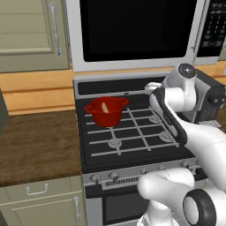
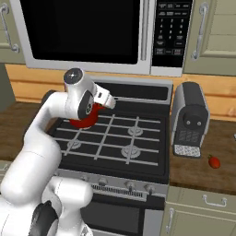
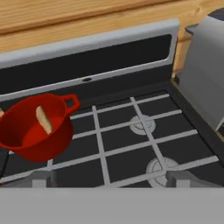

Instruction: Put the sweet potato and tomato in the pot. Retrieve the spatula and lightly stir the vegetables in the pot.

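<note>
Stove grates (image 3: pixel 131 140) are stretching out right under the hand camera, and the gripper (image 3: pixel 107 181) is hanging over them with its fingers spread wide apart, gripping nothing. Off to the rear-left burner, the red pot (image 1: pixel 106 111) is sitting upright, loop handles showing at its rim, and the sweet potato (image 3: pixel 43 119) is lying inside it, leaning against the inner wall. Over on the right-hand wooden counter (image 2: pixel 203 168), the tomato (image 2: pixel 214 162) is resting by itself, just beside the grey coffee machine (image 2: pixel 190 119) and well apart from the pot. White arm (image 2: pixel 50 124) is arching above the cooktop, with the microwave (image 2: pixel 97 32) looming overhead.
</note>
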You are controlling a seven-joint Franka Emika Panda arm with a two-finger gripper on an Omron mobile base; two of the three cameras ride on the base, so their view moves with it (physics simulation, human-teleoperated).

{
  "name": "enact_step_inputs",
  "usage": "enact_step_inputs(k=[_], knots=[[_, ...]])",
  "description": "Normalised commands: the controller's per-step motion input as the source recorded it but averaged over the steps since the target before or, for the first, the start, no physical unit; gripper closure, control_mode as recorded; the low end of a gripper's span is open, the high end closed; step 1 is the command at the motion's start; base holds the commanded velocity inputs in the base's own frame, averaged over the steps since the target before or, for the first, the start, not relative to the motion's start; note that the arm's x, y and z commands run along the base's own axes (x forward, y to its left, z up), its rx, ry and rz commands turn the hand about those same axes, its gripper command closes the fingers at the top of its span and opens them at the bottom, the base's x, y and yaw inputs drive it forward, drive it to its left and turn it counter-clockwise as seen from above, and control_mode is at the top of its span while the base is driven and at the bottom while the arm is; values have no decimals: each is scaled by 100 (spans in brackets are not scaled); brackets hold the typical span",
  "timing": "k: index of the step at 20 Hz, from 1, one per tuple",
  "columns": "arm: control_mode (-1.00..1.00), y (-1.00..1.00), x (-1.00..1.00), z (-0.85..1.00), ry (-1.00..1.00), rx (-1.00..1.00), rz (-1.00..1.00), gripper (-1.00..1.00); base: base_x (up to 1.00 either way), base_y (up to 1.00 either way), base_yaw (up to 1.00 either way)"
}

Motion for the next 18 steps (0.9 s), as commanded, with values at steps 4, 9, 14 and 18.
enact_step_inputs(k=[4,9,14,18], knots=[[-100,-100,-58,-3,22,18,-8,-100,0,0,0],[-100,-100,-32,-33,28,9,-11,-100,0,0,0],[-100,-100,-28,-45,27,6,-10,-100,0,0,0],[-100,-100,-14,-38,24,2,-8,-100,0,0,0]])
